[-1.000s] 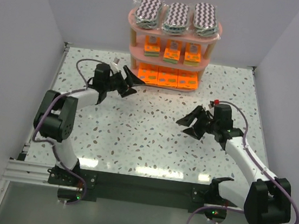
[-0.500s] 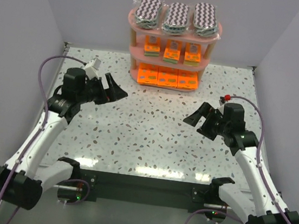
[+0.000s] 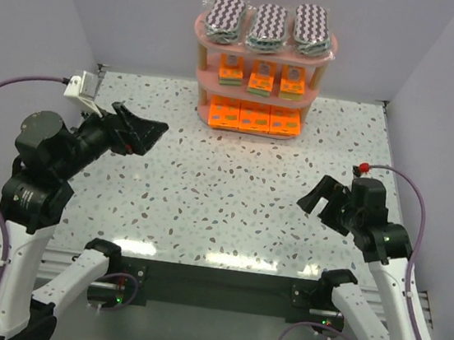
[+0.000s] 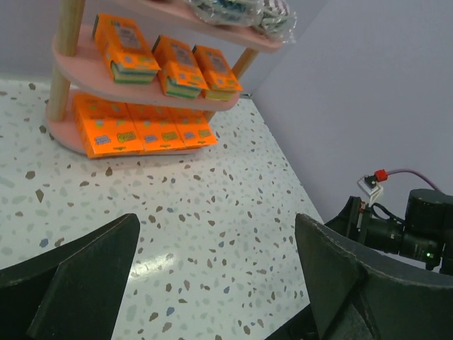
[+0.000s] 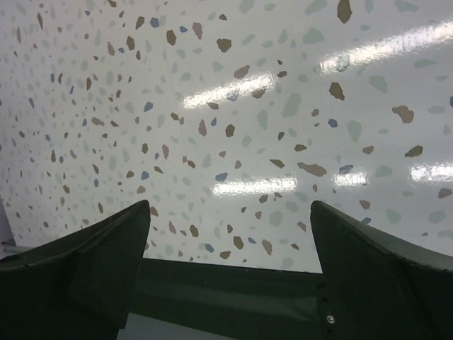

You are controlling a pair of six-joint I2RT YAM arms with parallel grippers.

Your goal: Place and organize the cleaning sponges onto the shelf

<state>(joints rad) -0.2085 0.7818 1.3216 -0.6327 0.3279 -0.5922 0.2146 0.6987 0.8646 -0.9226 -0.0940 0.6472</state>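
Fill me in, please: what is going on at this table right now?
Nothing is being handled. The left gripper and right gripper hover open and empty above the table. On the shelf, three zigzag packs lie on the top tier, three small orange packets on the middle, and three larger orange packets on the bottom.

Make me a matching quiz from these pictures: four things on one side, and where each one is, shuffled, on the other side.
Things
1. zigzag sponge packs
2. small orange packets
3. larger orange packets
4. right gripper

Places
A. bottom tier of the shelf
B. over the speckled table, fingers open and empty
C. top tier
D. middle tier

Pairs: 1-C, 2-D, 3-A, 4-B
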